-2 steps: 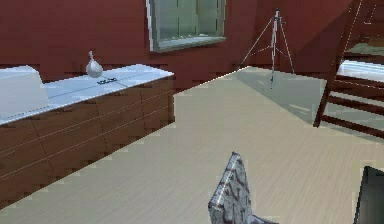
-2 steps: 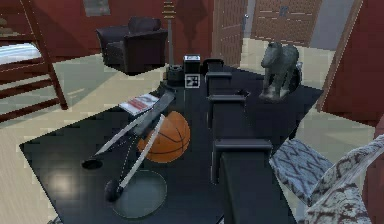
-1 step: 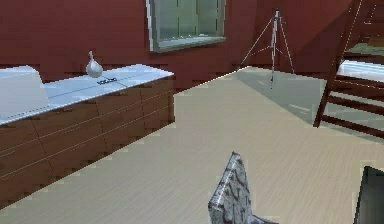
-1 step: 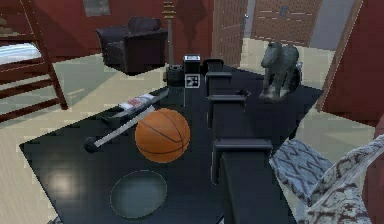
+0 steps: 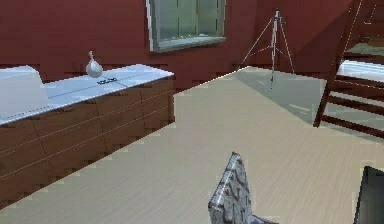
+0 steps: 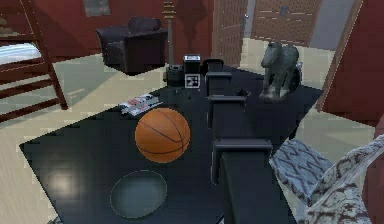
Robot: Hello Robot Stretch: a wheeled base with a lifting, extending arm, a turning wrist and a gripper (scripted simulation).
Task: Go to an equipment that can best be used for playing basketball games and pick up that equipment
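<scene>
On the arm side view, starting at the left, the bunk bed's ladder (image 6: 30, 70) stands off the bench (image 6: 70, 160), and a dark armchair (image 6: 133, 42) sits well behind it. Toward the bench's far left edge lies a small flat thing (image 6: 140, 103), too small for me to name. By the near edge is a round greyish dish (image 6: 138, 193).

The basketball (image 6: 163, 135) sits about the middle of the bench, just up from that dish. The arm (image 6: 240, 150) reaches over the bench beside it. Past the ball, I make out the jaws near the white marker squares (image 6: 190, 62). I cannot tell how the jaws stand, nor whether they have anything in them. At the far right corner of the bench stands a grey animal statue (image 6: 280, 68).

I judge the ball light, firm and a bit grippy, but round, so it may roll at a nudge. It is broad against those thin fingers. I would take it across its widest part, level with its middle. Being a sphere, it has no long axis and points nowhere; only the black seams give it a facing.
</scene>
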